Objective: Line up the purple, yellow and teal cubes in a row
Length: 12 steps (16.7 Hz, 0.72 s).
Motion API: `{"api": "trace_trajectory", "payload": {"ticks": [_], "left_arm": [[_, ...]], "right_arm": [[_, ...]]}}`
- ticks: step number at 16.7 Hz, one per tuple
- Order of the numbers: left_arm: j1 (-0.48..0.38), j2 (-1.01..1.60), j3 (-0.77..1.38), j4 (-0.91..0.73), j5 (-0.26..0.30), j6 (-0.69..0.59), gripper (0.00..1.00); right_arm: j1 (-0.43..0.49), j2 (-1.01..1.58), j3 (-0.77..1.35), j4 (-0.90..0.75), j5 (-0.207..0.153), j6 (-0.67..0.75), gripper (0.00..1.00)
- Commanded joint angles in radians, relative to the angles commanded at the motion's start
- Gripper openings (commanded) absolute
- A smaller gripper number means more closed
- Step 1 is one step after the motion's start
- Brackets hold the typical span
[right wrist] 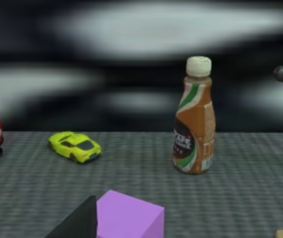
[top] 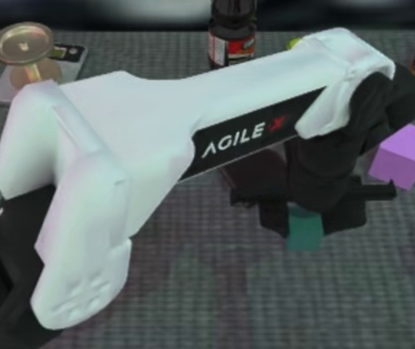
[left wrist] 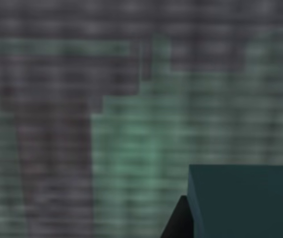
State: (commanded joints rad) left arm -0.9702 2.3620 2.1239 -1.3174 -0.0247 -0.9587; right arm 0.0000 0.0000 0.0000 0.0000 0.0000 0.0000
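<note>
While the left arm point(top: 156, 145) stretches from the table's near left corner across the middle toward the right half, its gripper point(top: 305, 218) hangs low over the grey woven table point(top: 214, 291) with the small dark teal matte cube point(top: 305, 229) showing just beneath the black wrist housing. From above I cannot tell how wide the fingers stand, since the housing covers them; in the left wrist view the teal cube point(left wrist: 245, 201) fills one corner with a dark finger point(left wrist: 178, 220) lying right against its side, which suggests a grip but does not settle it. Just beside the gripper, toward the table's right edge, sits the large light-purple matte cube point(top: 403, 155), apart from the teal one. It shows again close up in the right wrist view point(right wrist: 129, 218), with a dark finger point(right wrist: 77, 223) of the right gripper next to it; whether those fingers are wide or narrow I cannot tell, and the right arm does not appear from above.

Along the far edge stand a dark bottle with a red-and-white label point(top: 231, 36), a brown sauce bottle with a cream cap point(right wrist: 195, 119) near the far right corner, and a yellow-green toy car point(right wrist: 75, 147) between them. A brass-coloured round stand on a flat grey card point(top: 29, 54) sits at the far left corner
</note>
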Motion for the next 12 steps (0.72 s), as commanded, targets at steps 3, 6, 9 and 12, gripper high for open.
{"api": "trace_trajectory", "payload": {"ticks": [3,6,9,12], "left_arm": [[0.002,0.010,-0.078,0.092,-0.002,0.000,0.00],[0.002,0.025,-0.169,0.201,0.000,0.000,0.00],[0.001,0.032,-0.201,0.234,0.001,0.000,0.00],[0.001,0.032,-0.201,0.234,0.001,0.000,0.00]], "right_arm": [[0.000,0.000,0.000,0.000,0.000,0.000,1.00],[0.000,0.000,0.000,0.000,0.000,0.000,1.00],[0.000,0.000,0.000,0.000,0.000,0.000,1.00],[0.000,0.000,0.000,0.000,0.000,0.000,1.00]]}}
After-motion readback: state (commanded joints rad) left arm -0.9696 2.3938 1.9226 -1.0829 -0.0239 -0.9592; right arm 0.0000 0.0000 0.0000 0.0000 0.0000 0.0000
